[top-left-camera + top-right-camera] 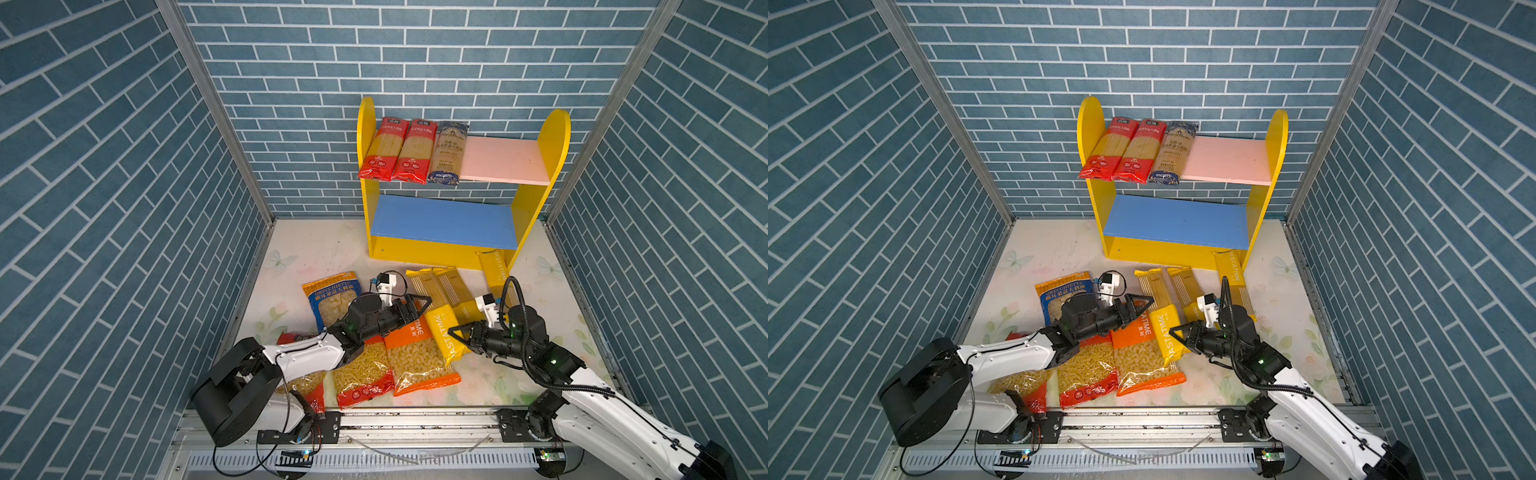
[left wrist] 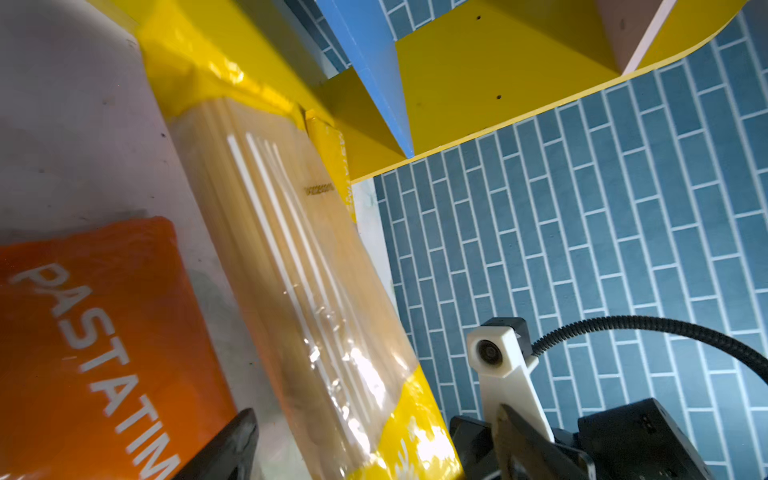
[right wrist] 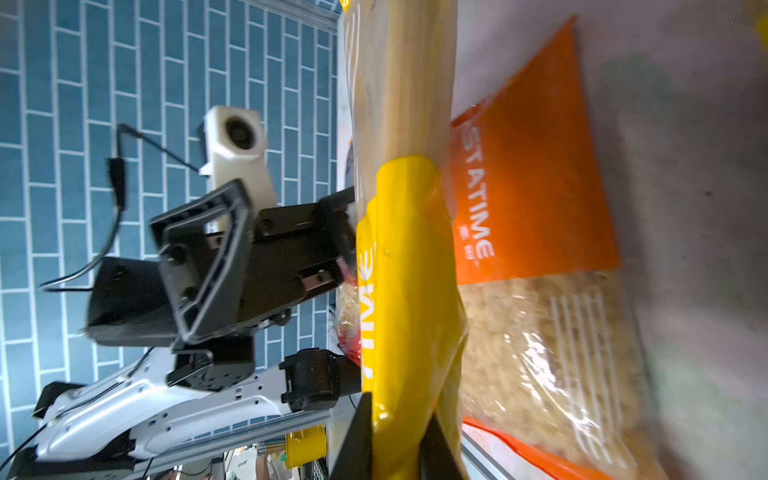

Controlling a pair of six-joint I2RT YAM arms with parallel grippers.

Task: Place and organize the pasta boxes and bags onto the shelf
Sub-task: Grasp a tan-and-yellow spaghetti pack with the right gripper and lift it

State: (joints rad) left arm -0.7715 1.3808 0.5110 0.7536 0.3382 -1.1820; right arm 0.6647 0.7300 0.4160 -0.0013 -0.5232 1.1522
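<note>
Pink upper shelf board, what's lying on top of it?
Red spaghetti pack, second red spaghetti pack, dark blue spaghetti pack, side by side at its left end. Pink board beneath them is covered.

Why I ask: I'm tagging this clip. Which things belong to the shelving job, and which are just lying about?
Job: shelf; three spaghetti packs on it; yellow pack in right gripper; two more yellow packs, orange bag, red bags, blue bag on table; left gripper.
Not the job: brick walls; front rail.
</note>
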